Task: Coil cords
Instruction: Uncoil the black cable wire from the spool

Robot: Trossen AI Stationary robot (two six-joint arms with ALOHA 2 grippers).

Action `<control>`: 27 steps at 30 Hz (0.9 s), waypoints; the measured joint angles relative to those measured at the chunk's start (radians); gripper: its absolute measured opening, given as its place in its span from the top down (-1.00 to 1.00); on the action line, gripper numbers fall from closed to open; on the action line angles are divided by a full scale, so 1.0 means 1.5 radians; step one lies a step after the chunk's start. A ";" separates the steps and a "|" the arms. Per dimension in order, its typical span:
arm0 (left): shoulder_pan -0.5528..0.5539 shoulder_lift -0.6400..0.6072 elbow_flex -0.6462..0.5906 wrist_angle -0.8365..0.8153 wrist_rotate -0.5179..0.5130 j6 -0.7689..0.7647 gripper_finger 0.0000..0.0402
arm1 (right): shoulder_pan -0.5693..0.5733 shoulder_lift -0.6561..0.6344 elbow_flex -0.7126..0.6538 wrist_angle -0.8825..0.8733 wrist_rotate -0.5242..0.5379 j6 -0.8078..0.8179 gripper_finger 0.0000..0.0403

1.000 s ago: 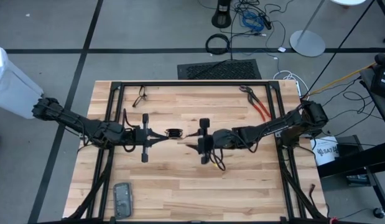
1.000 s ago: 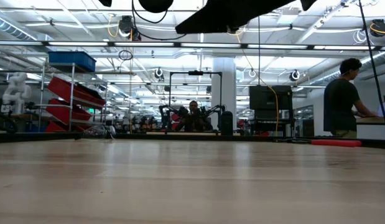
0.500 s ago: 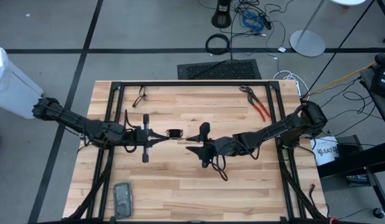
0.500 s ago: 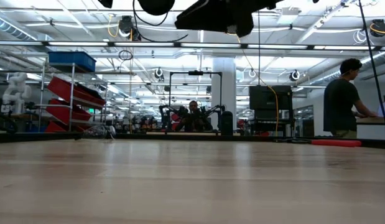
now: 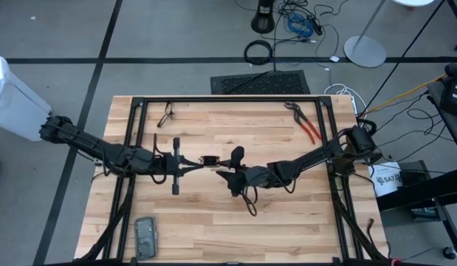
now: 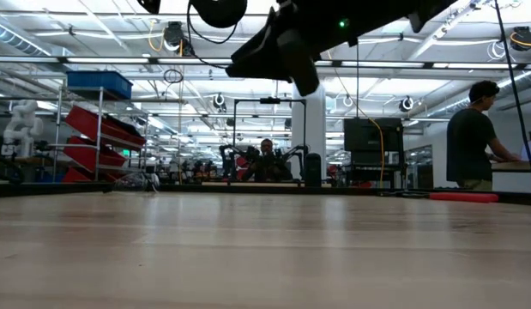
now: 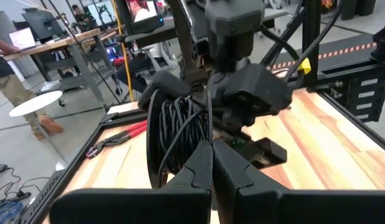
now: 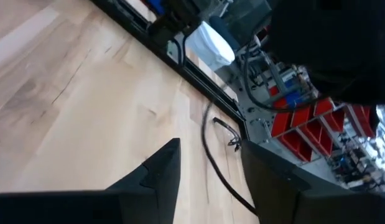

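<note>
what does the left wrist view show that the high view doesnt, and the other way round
Only the left wrist view: the thin black cord as a wound bundle of loops right ahead of the shut left pincer, hanging against the right arm's head.

Only the high view: the whole pale wooden table, the flat grey slab near its front edge, and the right pincer spread open.

Both: the red-handled pliers on the wood.

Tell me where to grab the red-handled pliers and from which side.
Take the red-handled pliers across both red handles, from straight above. They lie flat on the table, handles nearly together, so a crosswise grip could likely span both.
</note>
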 joint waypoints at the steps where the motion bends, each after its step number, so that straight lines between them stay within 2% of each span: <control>1: 0.000 0.000 0.000 0.003 0.000 0.000 1.00 | -0.002 0.000 0.001 0.000 0.000 0.009 0.27; 11: 0.000 0.000 0.000 0.002 0.001 0.000 1.00 | -0.009 0.000 0.003 -0.050 -0.003 0.045 0.90; 13: 0.000 0.000 0.000 0.002 0.002 0.000 1.00 | -0.010 0.000 0.003 -0.061 -0.002 0.045 0.97; 16: 0.000 0.000 0.000 0.002 0.002 0.000 1.00 | -0.010 0.000 0.003 -0.065 -0.002 0.045 0.92; 24: 0.000 0.000 0.000 0.002 0.002 0.000 1.00 | -0.011 0.000 0.004 -0.062 -0.003 0.060 0.58; 27: 0.000 0.000 0.000 0.003 0.002 0.000 1.00 | -0.012 0.000 0.004 -0.062 -0.005 0.066 0.54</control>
